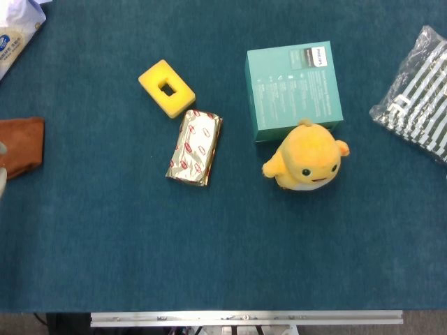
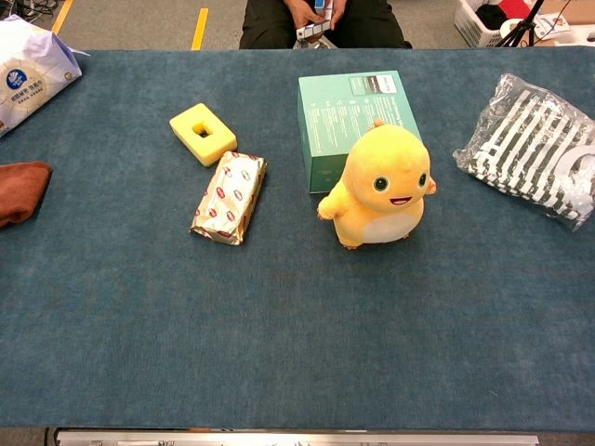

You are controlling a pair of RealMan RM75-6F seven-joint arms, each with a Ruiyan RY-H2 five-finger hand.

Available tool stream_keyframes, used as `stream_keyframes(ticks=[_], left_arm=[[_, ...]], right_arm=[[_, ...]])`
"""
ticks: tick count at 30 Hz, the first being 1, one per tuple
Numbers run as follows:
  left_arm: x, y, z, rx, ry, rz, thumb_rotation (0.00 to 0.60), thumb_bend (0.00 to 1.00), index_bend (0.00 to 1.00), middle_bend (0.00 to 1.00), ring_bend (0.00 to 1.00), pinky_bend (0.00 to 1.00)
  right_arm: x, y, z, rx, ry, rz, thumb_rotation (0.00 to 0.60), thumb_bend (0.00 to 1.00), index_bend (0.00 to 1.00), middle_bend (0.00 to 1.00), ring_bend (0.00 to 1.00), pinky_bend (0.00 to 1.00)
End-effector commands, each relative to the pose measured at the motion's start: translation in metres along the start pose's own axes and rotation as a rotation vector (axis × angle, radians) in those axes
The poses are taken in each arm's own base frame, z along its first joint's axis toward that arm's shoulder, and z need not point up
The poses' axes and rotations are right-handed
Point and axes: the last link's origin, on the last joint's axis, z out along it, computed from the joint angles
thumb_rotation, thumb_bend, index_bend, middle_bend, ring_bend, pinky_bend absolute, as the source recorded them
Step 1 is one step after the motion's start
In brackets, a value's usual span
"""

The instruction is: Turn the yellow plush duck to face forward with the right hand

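The yellow plush duck (image 1: 307,159) (image 2: 379,186) stands upright on the blue tablecloth, just in front of the teal Philips box (image 1: 293,91) (image 2: 351,123). In the chest view its eyes, open mouth and white belly point toward the camera, turned slightly to the right. Nothing touches it. My right hand shows in neither view. A pale sliver (image 1: 2,176) at the left edge of the head view, beside the brown cloth, looks like part of my left hand; too little shows to read its fingers.
A yellow foam block (image 1: 166,88) (image 2: 203,133) and a foil-wrapped packet (image 1: 195,148) (image 2: 230,197) lie left of the box. A striped item in clear plastic (image 1: 418,98) (image 2: 535,144) lies far right. Brown cloth (image 1: 21,145) (image 2: 20,190) and a white bag (image 2: 33,70) lie far left.
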Motion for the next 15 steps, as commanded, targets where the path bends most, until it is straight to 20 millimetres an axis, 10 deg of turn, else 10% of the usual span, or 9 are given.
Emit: stream_keyframes(ticks=[1, 15], left_arm=[[0.000, 0.000, 0.000, 0.001, -0.001, 0.002, 0.600, 0.38, 0.42, 0.47, 0.37, 0.39], [0.001, 0.001, -0.001, -0.002, 0.004, -0.004, 0.600, 0.38, 0.42, 0.47, 0.37, 0.39]], right_arm=[[0.000, 0.000, 0.001, -0.001, -0.001, -0.001, 0.600, 0.11, 0.14, 0.39, 0.20, 0.31], [0.006, -0.022, 0.027, 0.114, -0.011, -0.003, 0.600, 0.11, 0.14, 0.38, 0.20, 0.31]])
